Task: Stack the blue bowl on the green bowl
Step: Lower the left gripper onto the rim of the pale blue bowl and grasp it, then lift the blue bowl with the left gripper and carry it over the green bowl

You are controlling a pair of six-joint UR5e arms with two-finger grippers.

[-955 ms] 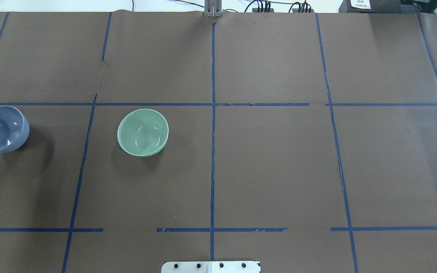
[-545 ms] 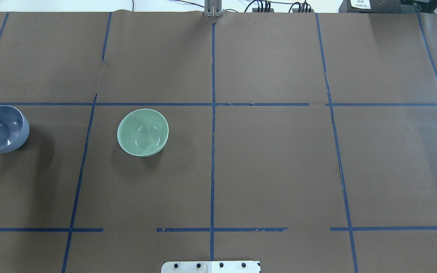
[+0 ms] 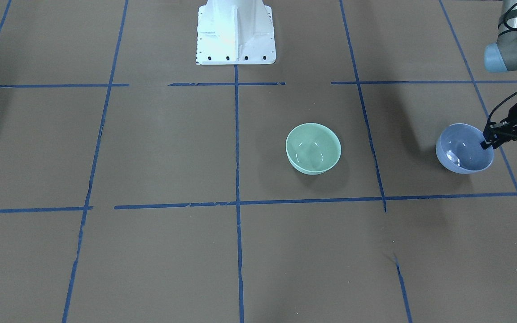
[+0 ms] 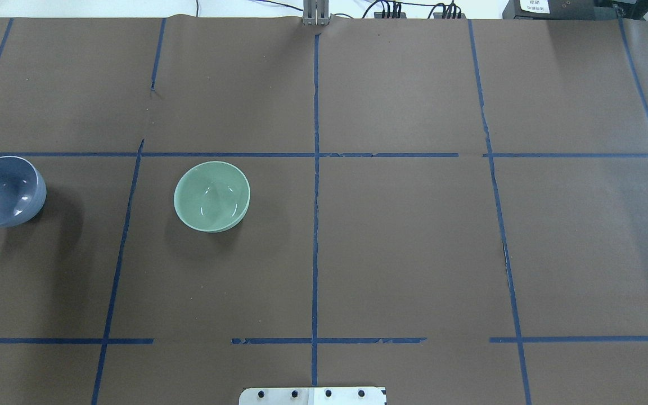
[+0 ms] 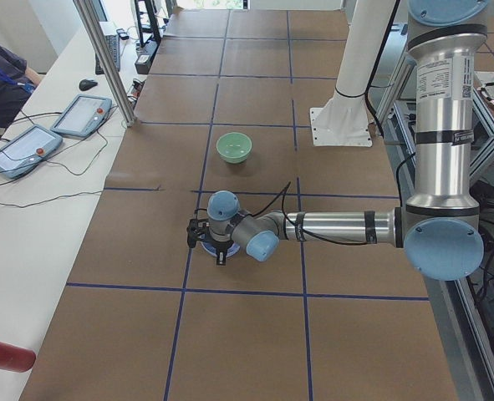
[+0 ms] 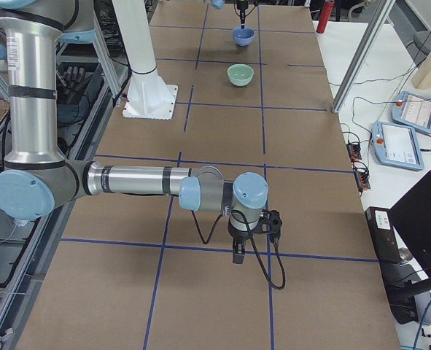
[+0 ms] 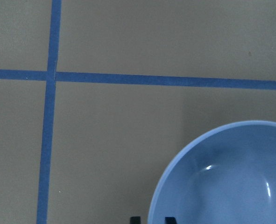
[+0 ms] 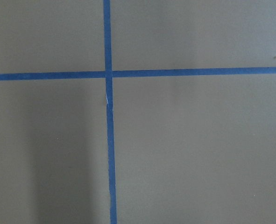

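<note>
The two fingertips (image 7: 134, 220) of the left gripper (image 3: 484, 144) stand very near to each other, with the rim of the blue bowl (image 3: 460, 154) between them. One tip is outside the wall and the other is inside. As far as I can see, the jaws are closed on this rim, at the side of the bowl that is farthest from the middle of the table.

The blue bowl is a small round glossy bowl of pale periwinkle colour. Because it is round, it has no long axis. Its mouth faces up and its foot is down on the brown paper cover (image 3: 151, 148) of the table. In the overhead view it is at the far left edge, in the middle row of the squares that the blue tape lines (image 3: 237, 148) make.

The green bowl (image 3: 313, 148), a small round glossy bowl of pale mint colour and of the same size, stands in the next square toward the table's centre. Its mouth is also up. One tape line runs between the two bowls, and they are well apart.

The white base plate (image 3: 235, 31) of the robot stands at the table's edge, at the middle.

The right gripper (image 6: 237, 257) hangs with its fingers down over the paper, near a tape line and far from both bowls. It shows only in the side view, and its jaws stand wide open.
</note>
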